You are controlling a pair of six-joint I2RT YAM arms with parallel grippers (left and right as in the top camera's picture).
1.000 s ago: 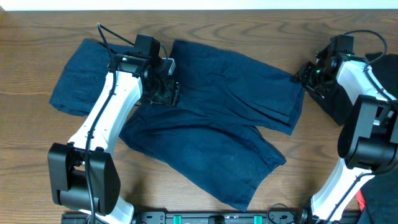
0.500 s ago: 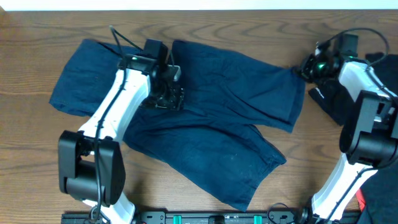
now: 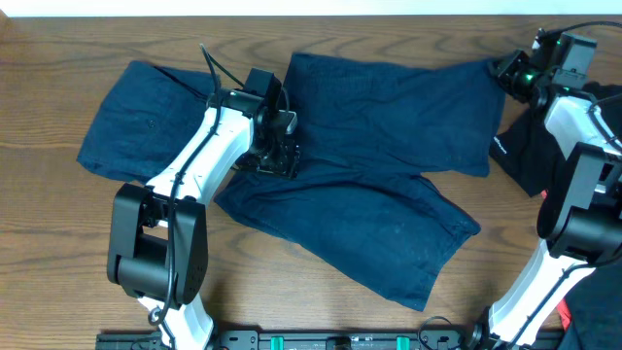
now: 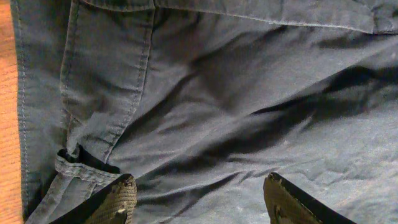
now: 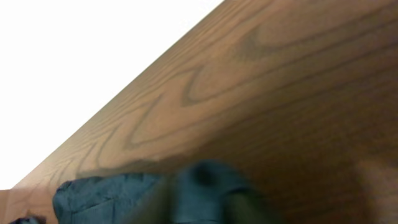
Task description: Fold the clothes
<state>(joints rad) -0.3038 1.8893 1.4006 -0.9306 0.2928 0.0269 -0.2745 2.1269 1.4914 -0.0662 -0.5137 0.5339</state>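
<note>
You have open room on the bare brown wood-grain table (image 3: 49,253) at the front left, and a narrower strip at the front right. The dark navy denim-like shorts (image 3: 389,136) cover the middle, and a second dark navy cloth piece (image 3: 136,122) fills the back left. The white left arm (image 3: 190,170) slants across between them, its hand (image 4: 199,199) open above the cloth. A black garment (image 3: 520,160) crowds the right edge.

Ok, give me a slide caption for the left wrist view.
Open left claw over creased navy shorts, a belt loop at lower left.
</note>
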